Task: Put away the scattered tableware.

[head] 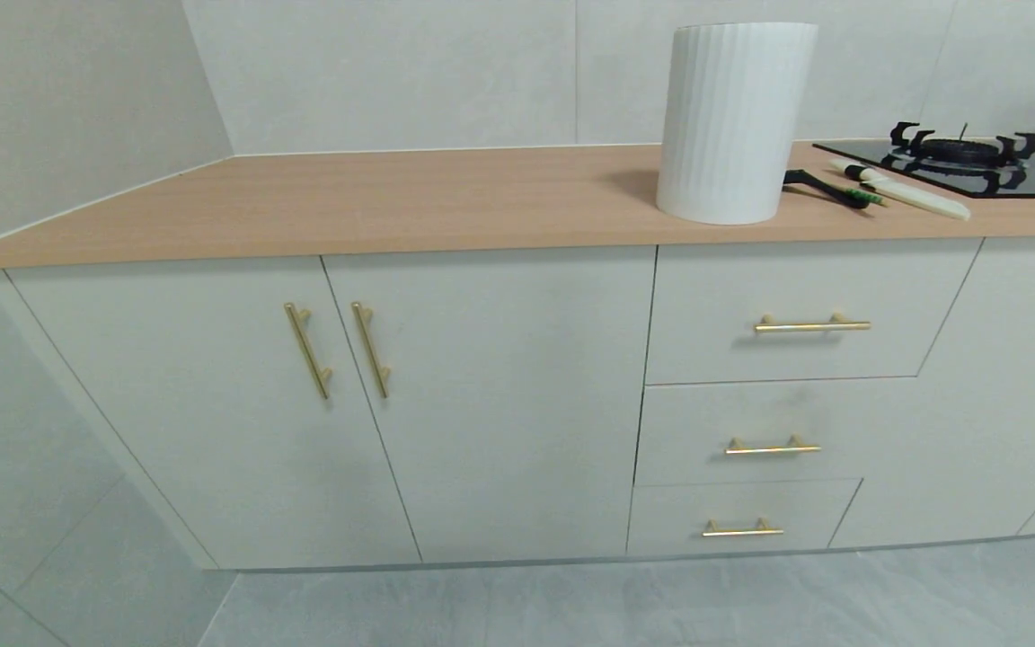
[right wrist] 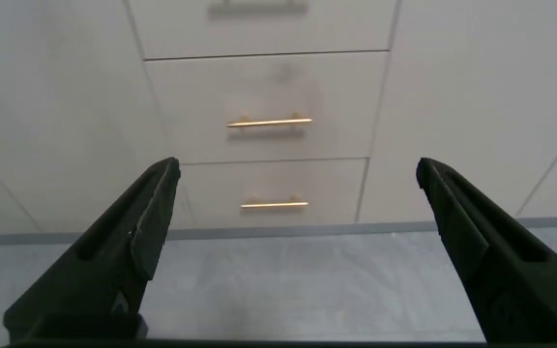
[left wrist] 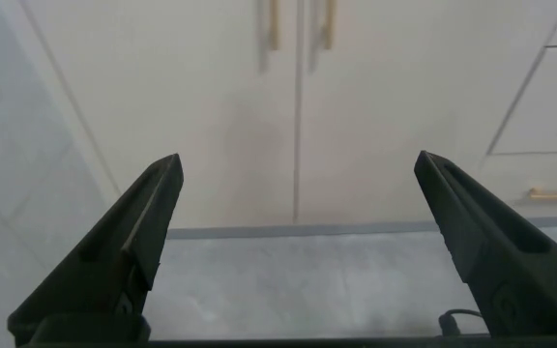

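Wood-grain table (head: 347, 202) spans the head view above pale cupboard fronts. My left pincer (left wrist: 298, 162) is spread wide and holds nothing, set low before the cupboard doors (left wrist: 404, 116) with brass handles. Right of centre on the table stands a white ribbed container (head: 733, 121), upright. Just to its right lie a black-handled utensil (head: 827, 189) and a cream utensil (head: 908, 193), side by side, their long axes running from rear-left to front-right. A black hob (head: 976, 166) lies beyond them. My right pincer (right wrist: 298, 166) is likewise spread and empty, facing the drawers (right wrist: 269, 97).
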